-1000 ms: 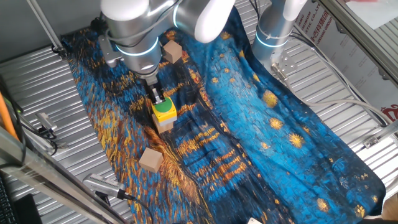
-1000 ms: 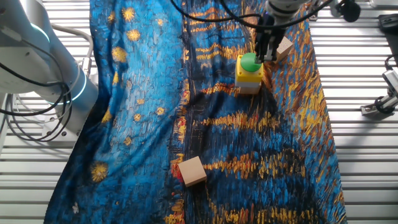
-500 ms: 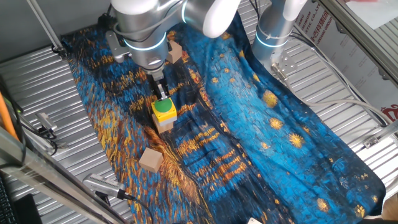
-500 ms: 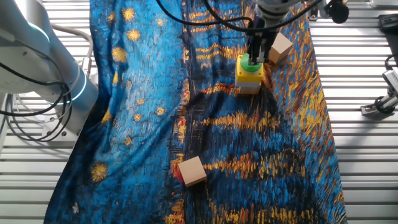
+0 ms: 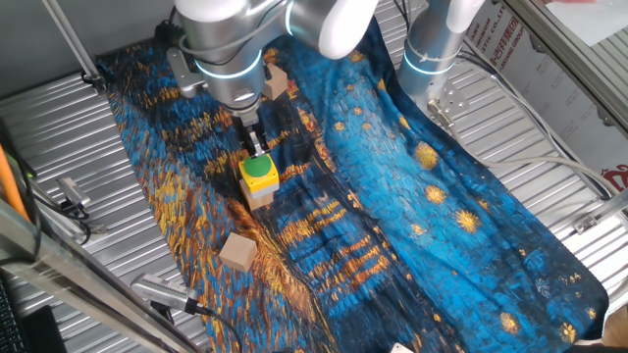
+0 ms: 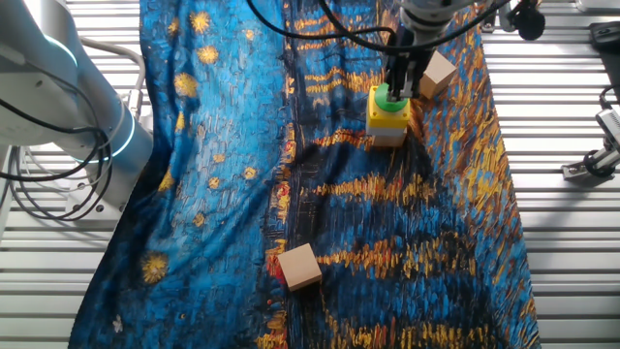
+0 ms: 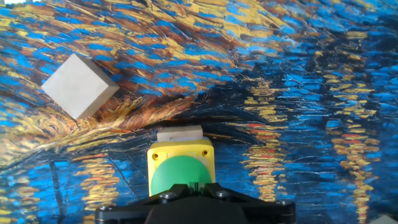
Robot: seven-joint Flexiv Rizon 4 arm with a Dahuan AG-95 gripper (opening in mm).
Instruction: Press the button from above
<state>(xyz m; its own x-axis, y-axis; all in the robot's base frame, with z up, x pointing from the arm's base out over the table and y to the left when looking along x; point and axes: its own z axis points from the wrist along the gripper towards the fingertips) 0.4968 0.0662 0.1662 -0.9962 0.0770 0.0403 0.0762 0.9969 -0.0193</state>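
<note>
The button [image 5: 258, 168] is a round green cap on a small yellow box with a pale grey base, standing on a tan wooden block on the blue and gold patterned cloth [image 5: 392, 196]. It also shows in the other fixed view [image 6: 387, 100] and in the hand view [image 7: 180, 173]. My gripper [image 5: 256, 148] points straight down over the cap, and its tips are at the cap's top. In the other fixed view the gripper [image 6: 398, 85] stands over the cap. In the hand view the gripper [image 7: 194, 185] has its two fingertips pressed together over the green cap, holding nothing.
A tan wooden cube [image 5: 237, 251] lies on the cloth near the front, and another [image 5: 273, 80] lies behind the arm. They also show in the other fixed view [image 6: 299, 266] [image 6: 438, 72]. One cube shows in the hand view [image 7: 79, 84]. Ribbed metal table [image 5: 59, 147] surrounds the cloth.
Over the last second my gripper shifted slightly over the green cap. In the last half second it has hardly moved.
</note>
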